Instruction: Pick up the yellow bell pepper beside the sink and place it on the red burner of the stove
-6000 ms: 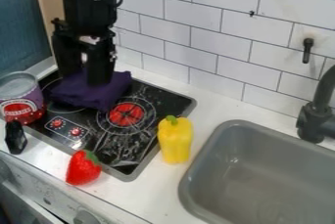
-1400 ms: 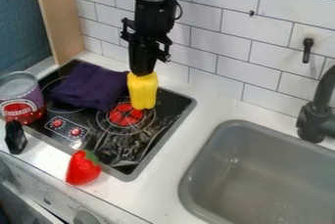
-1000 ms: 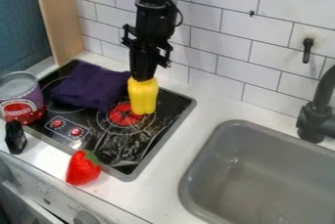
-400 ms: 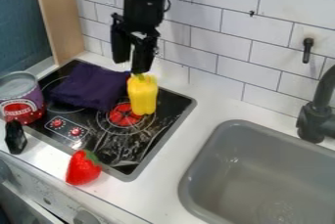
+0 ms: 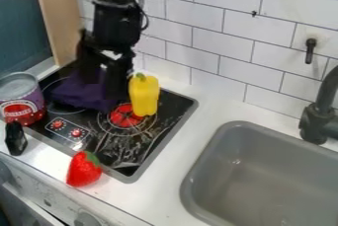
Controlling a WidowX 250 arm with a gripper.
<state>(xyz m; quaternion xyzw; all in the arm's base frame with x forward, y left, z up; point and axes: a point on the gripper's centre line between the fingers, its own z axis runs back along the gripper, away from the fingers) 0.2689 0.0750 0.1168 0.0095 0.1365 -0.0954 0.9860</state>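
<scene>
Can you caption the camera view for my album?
Open black gripper at the purple cloth, with a yellow pepper standing on the stove.

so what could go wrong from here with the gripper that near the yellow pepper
The gripper hangs close beside the upright yellow pepper, so a sideways nudge might tip it over. Its open fingers are down at the purple cloth and could snag it, perhaps dragging it into the pepper. The strawberry lies near the counter's front edge and might roll off if bumped.
</scene>
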